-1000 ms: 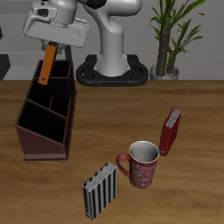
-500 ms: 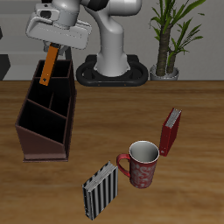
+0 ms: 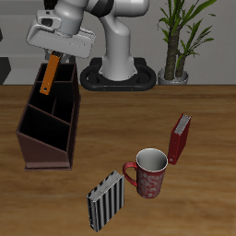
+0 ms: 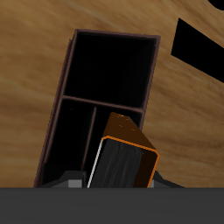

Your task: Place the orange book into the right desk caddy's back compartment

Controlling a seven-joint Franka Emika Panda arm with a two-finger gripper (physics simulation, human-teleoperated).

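Note:
My gripper [image 3: 54, 61] is shut on the orange book [image 3: 50, 74] and holds it tilted over the back end of the right desk caddy [image 3: 46, 138], a dark brown wooden box. The book's lower end is about level with the rim of the back compartment [image 3: 57, 95]. In the wrist view the orange book [image 4: 128, 163] shows close up with its dark grey page edges. Past it lie the open, dark front compartment [image 4: 109, 66] and the caddy's divided middle sections [image 4: 74, 131]. My fingertips show at the bottom of the wrist view.
A red book [image 3: 180, 138] stands upright beside a red patterned mug [image 3: 149, 172]. A black-and-white striped book [image 3: 106, 200] stands near the table's front edge. The robot base [image 3: 120, 69] and a potted plant [image 3: 175, 46] are at the back.
My gripper has come down a little with the orange book, bringing its lower end closer to the back compartment. Nothing else has moved.

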